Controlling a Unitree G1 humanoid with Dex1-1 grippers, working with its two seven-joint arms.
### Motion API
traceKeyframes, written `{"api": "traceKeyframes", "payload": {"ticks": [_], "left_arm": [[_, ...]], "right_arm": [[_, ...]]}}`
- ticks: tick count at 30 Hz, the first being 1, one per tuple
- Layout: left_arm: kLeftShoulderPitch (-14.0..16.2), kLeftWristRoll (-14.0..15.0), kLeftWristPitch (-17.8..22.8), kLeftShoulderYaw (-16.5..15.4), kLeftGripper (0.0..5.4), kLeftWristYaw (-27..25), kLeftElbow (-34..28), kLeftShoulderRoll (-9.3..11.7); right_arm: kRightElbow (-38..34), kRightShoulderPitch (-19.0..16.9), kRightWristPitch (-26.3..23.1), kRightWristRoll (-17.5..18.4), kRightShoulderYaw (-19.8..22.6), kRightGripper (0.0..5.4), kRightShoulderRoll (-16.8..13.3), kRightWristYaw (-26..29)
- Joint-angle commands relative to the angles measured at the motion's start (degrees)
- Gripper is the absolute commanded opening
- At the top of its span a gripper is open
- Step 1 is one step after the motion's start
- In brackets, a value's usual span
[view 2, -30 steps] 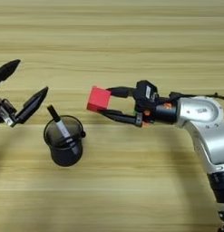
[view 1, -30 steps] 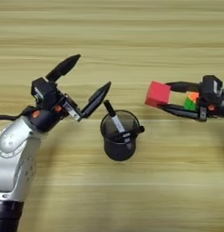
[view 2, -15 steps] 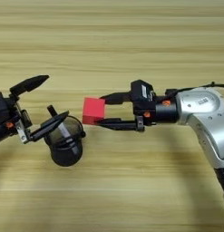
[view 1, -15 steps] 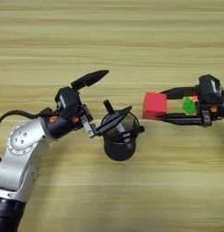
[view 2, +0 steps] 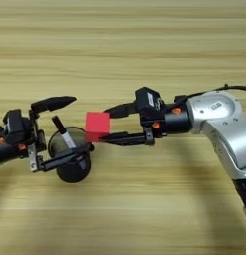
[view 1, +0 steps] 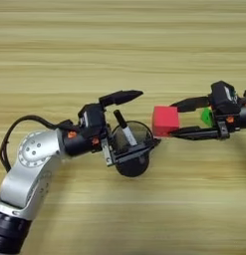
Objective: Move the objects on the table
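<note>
A light-wood desk [view 1: 119, 45] with horizontal plank grain fills the view from above. The left end effector [view 1: 137, 119] reaches in from the left, its two black fingers spread wide in the air above a black mesh pen cup [view 1: 130, 155]: one finger passes above the cup's rim, the other hangs over its front edge, and neither touches the mesh. The cup stands near the middle of the desk with a black-and-white marker pen [view 1: 123, 129] leaning inside, its tip pointing up and to the left; the pen's lower end is hidden in the cup. The right end effector [view 2: 97, 127] comes in from the right and clamps a plain red cube [view 2: 97, 126] between its two fingers, held just beside the cup's right rim. Behind the right fingers a small patch of bright green [view 1: 207, 117] shows, mostly hidden by the arm, so its shape cannot be made out. The left arm's silver shell is cut off at the lower left edge.
</note>
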State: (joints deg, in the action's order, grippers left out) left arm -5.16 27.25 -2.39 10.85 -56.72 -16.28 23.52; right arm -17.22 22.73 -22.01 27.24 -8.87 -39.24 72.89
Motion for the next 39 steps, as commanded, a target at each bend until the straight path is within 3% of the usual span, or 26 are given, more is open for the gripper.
{"api": "traceKeyframes", "payload": {"ticks": [1, 19, 39], "left_arm": [[-0.3, 0.1, 1.2, 0.4, 5.4, -0.8, -1.4, 0.7], [0.0, -2.2, -0.3, 1.3, 5.4, -1.1, 0.7, 0.3], [-0.2, -3.2, -1.2, 2.3, 3.26, -1.8, 2.4, -0.2]], "right_arm": [[-1.0, 1.8, -0.6, -0.1, -0.8, 2.27, -0.9, 0.4], [-2.1, 2.9, -0.6, -0.6, -3.3, 2.27, -0.8, 0.3], [-2.1, 3.5, 0.2, -0.8, -4.2, 2.27, -0.9, 0.3]]}}
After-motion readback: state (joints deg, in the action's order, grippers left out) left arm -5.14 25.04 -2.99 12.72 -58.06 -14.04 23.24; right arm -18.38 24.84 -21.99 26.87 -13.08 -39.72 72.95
